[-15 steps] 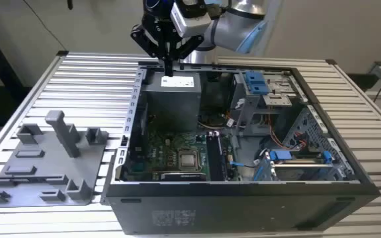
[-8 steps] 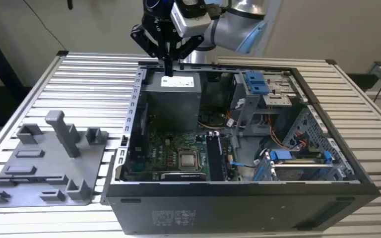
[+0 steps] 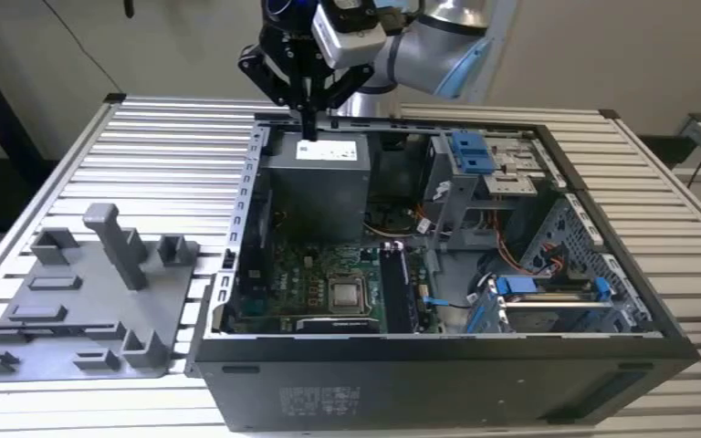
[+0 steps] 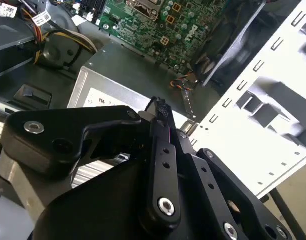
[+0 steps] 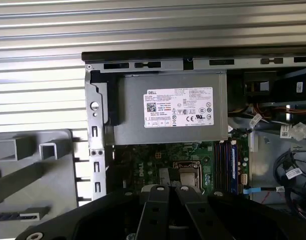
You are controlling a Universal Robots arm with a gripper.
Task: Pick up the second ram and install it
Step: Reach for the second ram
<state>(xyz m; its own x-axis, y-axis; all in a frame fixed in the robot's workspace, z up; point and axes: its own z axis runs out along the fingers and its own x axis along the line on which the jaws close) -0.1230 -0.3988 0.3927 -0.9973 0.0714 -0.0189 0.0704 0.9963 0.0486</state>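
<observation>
My gripper (image 3: 309,130) hangs shut and empty over the back of the open computer case (image 3: 448,351), just above the grey power supply (image 3: 317,182). In both wrist views its black fingers (image 4: 160,107) (image 5: 168,190) are pressed together with nothing between them. A dark-blue ram (image 5: 233,165) stands upright in the memory slots beside the processor socket (image 5: 187,172) on the green motherboard (image 5: 153,160). In the exterior view dark sticks (image 3: 394,285) stand in those slots, well below and in front of the gripper. I cannot tell which stick is the second one.
A grey plastic tray (image 3: 83,301) with upright posts lies on the slatted table (image 3: 143,146) at the exterior view's left of the case. Inside the case are a drive cage with blue latches (image 3: 478,155), loose cables (image 5: 288,170) and blue brackets (image 3: 533,287).
</observation>
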